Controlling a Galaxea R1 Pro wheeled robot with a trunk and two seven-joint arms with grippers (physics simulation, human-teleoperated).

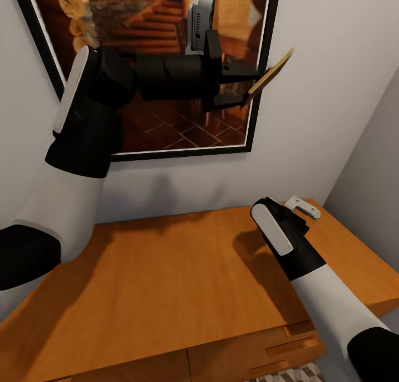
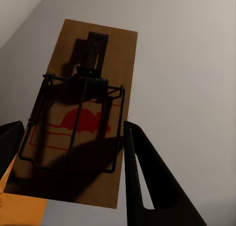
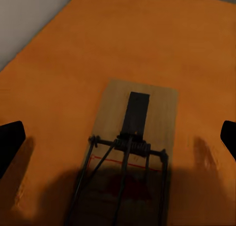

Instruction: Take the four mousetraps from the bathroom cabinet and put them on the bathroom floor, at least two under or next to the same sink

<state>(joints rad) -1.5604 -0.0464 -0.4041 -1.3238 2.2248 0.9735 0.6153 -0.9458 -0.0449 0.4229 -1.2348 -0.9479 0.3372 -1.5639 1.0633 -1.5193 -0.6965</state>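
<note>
My left gripper is raised high in front of the wall, shut on one mousetrap, a thin tan board held tilted. In the left wrist view that mousetrap shows its dark wire and red print, pinched between the gripper's two dark fingers. A second mousetrap lies flat on the orange-brown cabinet. My right gripper hovers open just above it, one fingertip on each side, not touching. In the head view the right wrist hangs low over the right part of the cabinet top and hides that trap.
A large black-framed picture hangs on the white wall behind the left arm. A grey wall closes in at the cabinet's right end. Drawer fronts with slim handles face me, and a strip of patterned floor shows below them.
</note>
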